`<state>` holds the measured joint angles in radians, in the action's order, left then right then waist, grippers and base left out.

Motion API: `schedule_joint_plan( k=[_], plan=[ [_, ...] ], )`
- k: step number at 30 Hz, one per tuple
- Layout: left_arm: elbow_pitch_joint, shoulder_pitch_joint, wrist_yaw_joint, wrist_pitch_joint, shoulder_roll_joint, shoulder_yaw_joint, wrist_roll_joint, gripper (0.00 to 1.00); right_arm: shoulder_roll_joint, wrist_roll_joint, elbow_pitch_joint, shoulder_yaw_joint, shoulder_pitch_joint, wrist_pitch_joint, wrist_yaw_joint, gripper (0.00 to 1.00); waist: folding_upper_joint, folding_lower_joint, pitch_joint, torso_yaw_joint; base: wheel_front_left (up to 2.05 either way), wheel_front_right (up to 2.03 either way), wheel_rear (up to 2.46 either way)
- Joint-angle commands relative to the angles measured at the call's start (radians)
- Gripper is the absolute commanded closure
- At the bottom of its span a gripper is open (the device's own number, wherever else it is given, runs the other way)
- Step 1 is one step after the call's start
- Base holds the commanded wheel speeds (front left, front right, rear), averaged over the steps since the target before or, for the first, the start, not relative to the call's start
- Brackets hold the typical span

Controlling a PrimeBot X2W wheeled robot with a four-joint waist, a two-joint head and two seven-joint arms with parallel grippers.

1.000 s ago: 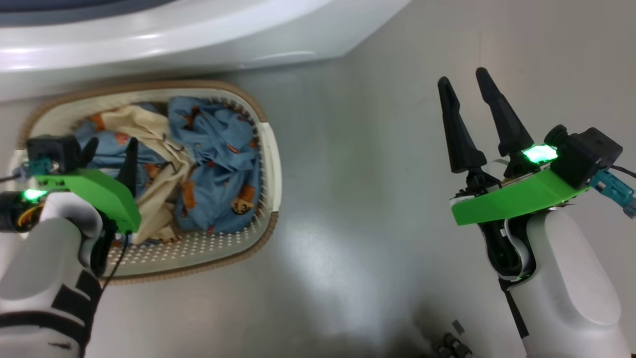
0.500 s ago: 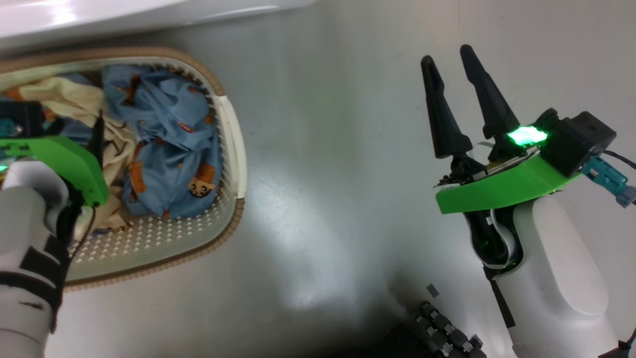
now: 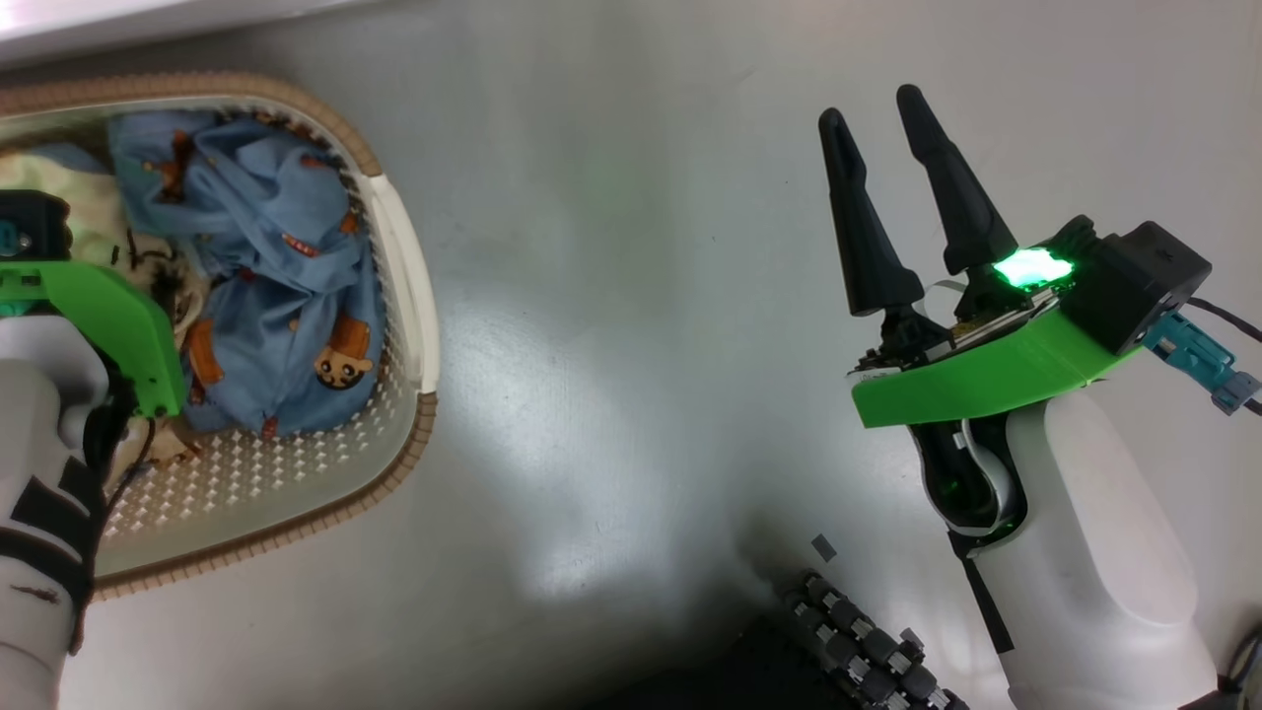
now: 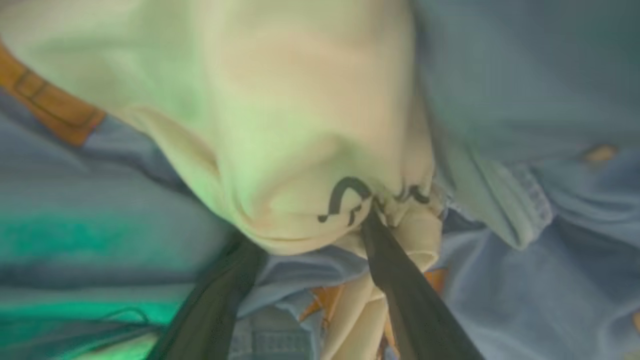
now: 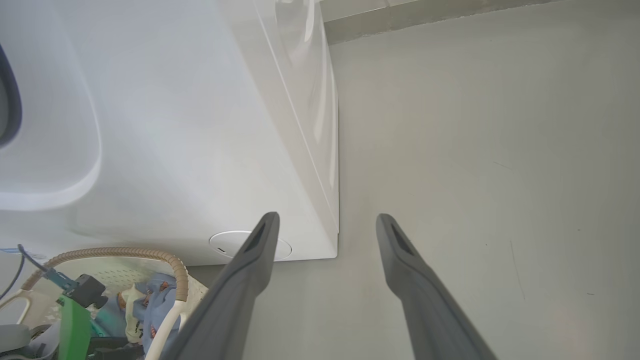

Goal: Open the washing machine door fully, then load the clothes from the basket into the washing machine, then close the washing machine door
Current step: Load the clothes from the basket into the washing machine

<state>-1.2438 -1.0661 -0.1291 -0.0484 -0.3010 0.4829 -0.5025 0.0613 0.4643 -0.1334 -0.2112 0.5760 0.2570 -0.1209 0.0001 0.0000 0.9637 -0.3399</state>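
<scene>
The basket (image 3: 399,247) stands on the floor at the left, holding the clothes (image 3: 266,256): light blue printed garments and a cream piece (image 4: 280,125). My left gripper (image 4: 310,230) is pushed down into the pile. It is open, with a fold of the cream piece between its fingers, and its green bracket (image 3: 108,316) covers it in the head view. My right gripper (image 3: 868,106) hangs open over bare floor to the right, holding nothing. The washing machine (image 5: 175,150) rises white behind the basket. The washing machine door is almost out of view.
Grey floor (image 3: 611,296) spreads between the basket and my right arm. A dark ribbed part of my base (image 3: 858,641) shows at the bottom. The machine's right corner (image 5: 335,240) lies just ahead of my right gripper (image 5: 326,216); the basket rim (image 5: 110,250) is at lower left.
The head camera has swung right, so basket and machine slid left in the picture. My left gripper has sunk deeper into the clothes. The right gripper stays open.
</scene>
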Motion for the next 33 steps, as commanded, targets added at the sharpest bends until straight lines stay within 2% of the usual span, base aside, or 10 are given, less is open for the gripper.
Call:
schedule_joint_plan(
  k=[1, 2, 3, 4, 5, 17, 33],
  plan=[
    [-0.002, 0.025, -0.001, -0.018, -0.037, -0.002, -0.008, 0.00, -0.009, -0.005, 0.023, -0.017, -0.025, 0.005, -0.010, 0.00, -0.0001, 0.0000, 0.001, -0.003, 0.00, 0.00, 0.00],
    [-0.001, 0.025, -0.001, -0.032, -0.040, 0.006, -0.013, 0.00, -0.009, -0.004, 0.024, -0.018, -0.024, 0.005, -0.010, 0.00, -0.0001, 0.0000, 0.002, -0.005, 0.00, 0.00, 0.00],
    [0.003, 0.024, -0.001, -0.038, -0.042, 0.011, -0.020, 0.12, -0.010, -0.004, 0.024, -0.019, -0.024, 0.005, -0.010, 0.00, -0.0001, 0.0000, 0.003, -0.005, 0.00, 0.00, 0.00],
    [0.008, 0.023, -0.001, -0.035, -0.046, 0.016, -0.026, 0.69, -0.010, -0.003, 0.024, -0.019, -0.024, 0.005, -0.010, 0.00, -0.0001, 0.0000, 0.004, -0.005, 0.00, 0.00, 0.00],
    [0.013, 0.022, -0.001, -0.030, -0.048, 0.019, -0.032, 1.00, -0.010, -0.003, 0.024, -0.018, -0.024, 0.005, -0.010, 0.00, -0.0001, 0.0000, 0.004, -0.005, 0.00, 0.00, 0.00],
    [0.068, 0.075, -0.001, 0.081, -0.031, 0.056, -0.126, 1.00, -0.011, -0.006, 0.009, -0.016, -0.017, 0.005, -0.010, 0.00, -0.0001, 0.0000, -0.088, 0.032, 0.00, 0.00, 0.00],
    [0.236, 0.278, -0.002, 0.252, -0.028, 0.170, -0.308, 1.00, 0.025, 0.007, -0.038, -0.007, -0.081, 0.005, -0.010, 0.00, -0.0001, 0.0000, -0.369, 0.122, 0.00, 0.00, 0.00]
  ],
)
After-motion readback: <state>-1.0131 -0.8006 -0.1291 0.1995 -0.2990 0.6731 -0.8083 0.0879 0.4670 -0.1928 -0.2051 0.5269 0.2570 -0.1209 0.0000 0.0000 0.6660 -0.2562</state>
